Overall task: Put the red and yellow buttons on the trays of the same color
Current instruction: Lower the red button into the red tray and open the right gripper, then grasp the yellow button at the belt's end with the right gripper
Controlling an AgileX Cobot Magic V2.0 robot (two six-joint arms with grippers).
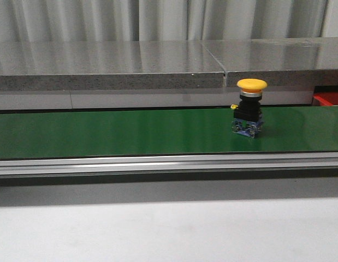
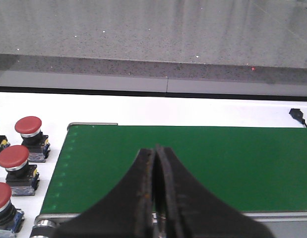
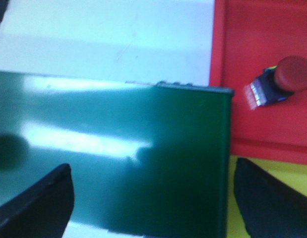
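Note:
A yellow button (image 1: 251, 107) with a black body and blue base stands upright on the green conveyor belt (image 1: 130, 131), right of centre. Neither gripper shows in the front view. In the left wrist view my left gripper (image 2: 156, 151) is shut and empty above the belt's end (image 2: 193, 163); three red buttons (image 2: 29, 136) stand on the white surface beside it. In the right wrist view my right gripper (image 3: 153, 193) is open and empty over the belt's other end (image 3: 143, 173). A red button (image 3: 282, 82) stands upright in the red tray (image 3: 252, 44). A yellow tray (image 3: 232, 198) adjoins it.
A grey stone ledge (image 1: 108, 71) runs behind the belt. A metal rail (image 1: 158, 162) edges the belt's front. A corner of the red tray (image 1: 330, 98) shows at the far right in the front view. A black cable end (image 2: 298, 116) lies on the white table.

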